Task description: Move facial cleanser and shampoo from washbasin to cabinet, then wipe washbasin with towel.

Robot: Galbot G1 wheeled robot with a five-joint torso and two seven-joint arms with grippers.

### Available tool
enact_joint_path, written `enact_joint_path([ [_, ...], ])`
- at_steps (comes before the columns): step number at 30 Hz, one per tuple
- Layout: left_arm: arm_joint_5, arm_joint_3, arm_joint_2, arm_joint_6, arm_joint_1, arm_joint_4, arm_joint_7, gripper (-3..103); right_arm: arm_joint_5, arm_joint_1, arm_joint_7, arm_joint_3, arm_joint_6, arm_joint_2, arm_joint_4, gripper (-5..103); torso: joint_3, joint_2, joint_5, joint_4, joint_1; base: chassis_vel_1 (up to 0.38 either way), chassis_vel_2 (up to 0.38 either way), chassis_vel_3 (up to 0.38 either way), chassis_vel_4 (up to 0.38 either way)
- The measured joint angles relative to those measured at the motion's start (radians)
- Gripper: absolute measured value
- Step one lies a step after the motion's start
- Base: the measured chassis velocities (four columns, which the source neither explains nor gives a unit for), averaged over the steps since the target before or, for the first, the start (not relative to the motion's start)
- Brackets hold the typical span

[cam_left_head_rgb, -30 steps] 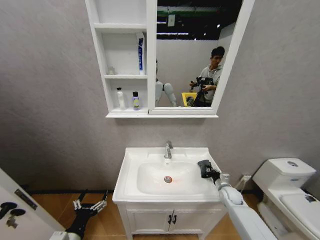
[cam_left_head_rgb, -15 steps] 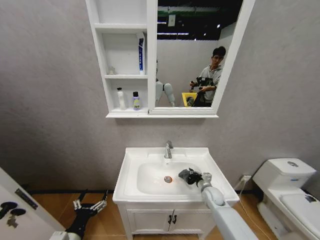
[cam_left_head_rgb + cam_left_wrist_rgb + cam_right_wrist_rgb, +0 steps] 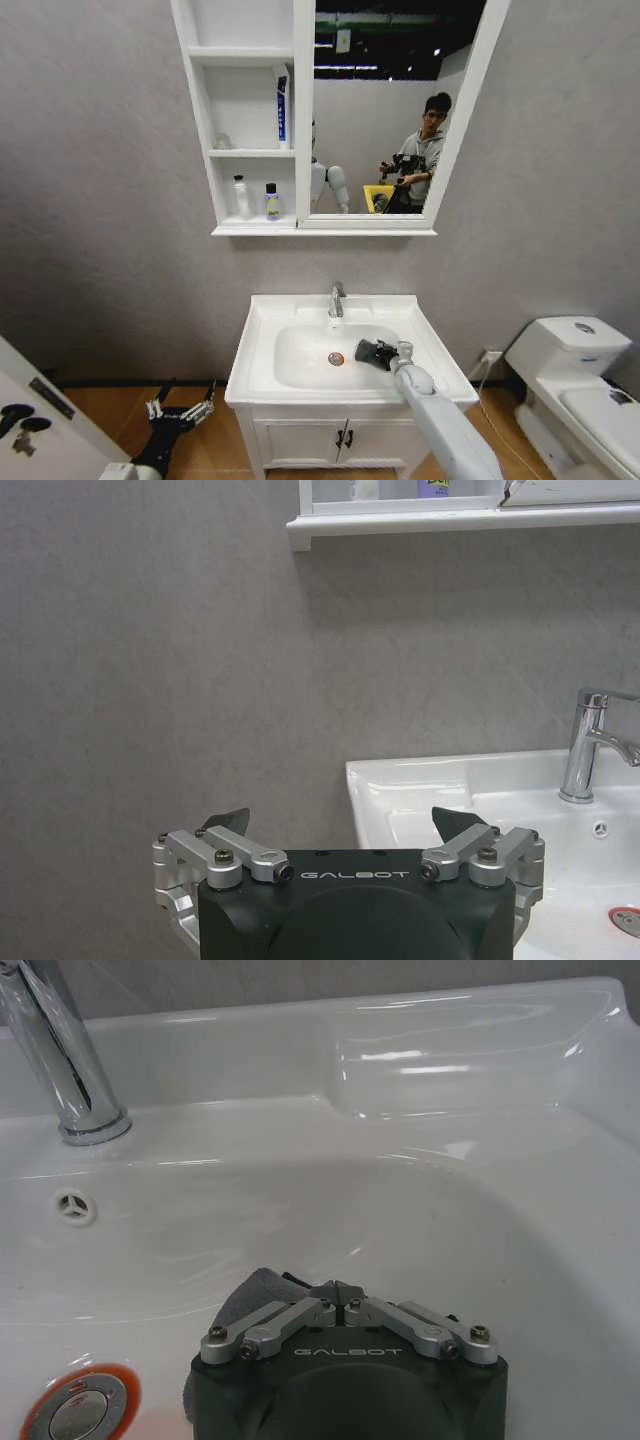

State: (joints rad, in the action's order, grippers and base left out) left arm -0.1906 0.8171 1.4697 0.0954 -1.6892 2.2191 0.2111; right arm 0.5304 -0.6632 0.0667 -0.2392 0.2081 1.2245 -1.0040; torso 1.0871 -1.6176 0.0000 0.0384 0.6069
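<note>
The towel (image 3: 372, 351), a dark grey bunched cloth, lay inside the bowl of the washbasin (image 3: 262, 330), just beside the reddish drain (image 3: 336, 358) on the side toward the robot's right, and was pinched in the right gripper (image 3: 380, 353), whose fingers met tight together over the cloth. In the right wrist view the grey fabric (image 3: 250, 1295) bulged out beside the closed fingertips (image 3: 330, 1292), against the white slope of the bowl, with the chrome tap (image 3: 60, 1060) and the small overflow hole (image 3: 75, 1205) farther up the wall of the basin. The left gripper (image 3: 180, 408) hung low by the floor, to the left of the vanity, its fingers spread wide. Above, on the cabinet (image 3: 240, 120), a tall tube (image 3: 282, 106) stood on the middle shelf and two small bottles (image 3: 256, 199) on the lowest.
</note>
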Motion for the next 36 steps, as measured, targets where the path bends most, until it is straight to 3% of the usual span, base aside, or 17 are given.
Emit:
enact_joint_path([
  [9, 0.000, 0.000, 0.000, 0.000, 0.000, 0.000, 0.000, 100, -0.087, -0.009, -0.011, 0.005, -0.018, 0.001, -0.046, 0, 0.000, 0.000, 0.0000, 0.0000, 0.000, 0.000, 0.000, 0.000, 0.000],
  [12, 0.000, 0.000, 0.000, 0.000, 0.000, 0.000, 0.000, 100, -0.149, -0.032, -0.023, 0.006, -0.014, -0.029, -0.115, 16, 0.000, 0.000, 0.0001, -0.0002, 0.000, 0.000, 0.000, 0.000, 0.000],
  [13, 0.000, 0.000, 0.000, 0.000, 0.000, 0.000, 0.000, 100, -0.149, -0.032, -0.023, 0.006, -0.014, -0.029, -0.115, 16, 0.000, 0.000, 0.0001, -0.0002, 0.000, 0.000, 0.000, 0.000, 0.000],
  [15, 0.000, 0.000, 0.000, 0.000, 0.000, 0.000, 0.000, 100, -0.147, -0.058, -0.036, 0.010, 0.027, -0.068, -0.185, 27, 0.000, 0.000, 0.0001, -0.0002, 0.000, 0.000, 0.000, 0.000, 0.000],
  [17, 0.000, 0.000, 0.000, 0.000, 0.000, 0.000, 0.000, 100, -0.137, -0.074, -0.050, 0.017, 0.053, -0.096, -0.221, 27, 0.000, 0.000, 0.0000, 0.0000, 0.000, 0.000, 0.000, 0.000, 0.000],
  [21, 0.000, 0.000, 0.000, 0.000, 0.000, 0.000, 0.000, 100, -0.057, -0.110, -0.148, 0.048, 0.159, -0.199, -0.306, 48, 0.000, 0.000, 0.0003, 0.0001, 0.000, 0.000, 0.000, 0.000, 0.000],
  [22, 0.000, 0.000, 0.000, 0.000, 0.000, 0.000, 0.000, 100, -0.057, -0.110, -0.148, 0.048, 0.159, -0.199, -0.306, 48, 0.000, 0.000, 0.0003, 0.0001, 0.000, 0.000, 0.000, 0.000, 0.000],
  [24, 0.000, 0.000, 0.000, 0.000, 0.000, 0.000, 0.000, 100, -0.027, -0.114, -0.239, 0.062, 0.206, -0.254, -0.327, 59, 0.000, 0.000, 0.0001, 0.0001, 0.000, 0.000, 0.000, 0.000, 0.000],
  [25, 0.000, 0.000, 0.000, 0.000, 0.000, 0.000, 0.000, 100, -0.020, -0.111, -0.279, 0.068, 0.221, -0.274, -0.329, 59, 0.000, 0.000, 0.0002, 0.0001, 0.000, 0.000, 0.000, 0.000, 0.000],
  [29, 0.000, 0.000, 0.000, 0.000, 0.000, 0.000, 0.000, 100, -0.020, -0.083, -0.362, 0.098, 0.235, -0.317, -0.314, 70, 0.000, 0.000, 0.0000, 0.0002, 0.000, 0.000, 0.000, 0.000, 0.000],
  [32, 0.000, 0.000, 0.000, 0.000, 0.000, 0.000, 0.000, 100, -0.064, -0.029, -0.450, 0.146, 0.228, -0.339, -0.263, 86, 0.000, 0.000, 0.0001, 0.0001, 0.000, 0.000, 0.000, 0.000, 0.000],
  [35, 0.000, 0.000, 0.000, 0.000, 0.000, 0.000, 0.000, 100, -0.077, -0.011, -0.469, 0.163, 0.224, -0.340, -0.245, 91, 0.000, 0.000, 0.0001, 0.0000, 0.000, 0.000, 0.000, 0.000, 0.000],
  [36, 0.000, 0.000, 0.000, 0.000, 0.000, 0.000, 0.000, 100, -0.097, 0.014, -0.494, 0.191, 0.217, -0.339, -0.218, 99, 0.000, 0.000, 0.0000, 0.0000, 0.000, 0.000, 0.000, 0.000, 0.000],
])
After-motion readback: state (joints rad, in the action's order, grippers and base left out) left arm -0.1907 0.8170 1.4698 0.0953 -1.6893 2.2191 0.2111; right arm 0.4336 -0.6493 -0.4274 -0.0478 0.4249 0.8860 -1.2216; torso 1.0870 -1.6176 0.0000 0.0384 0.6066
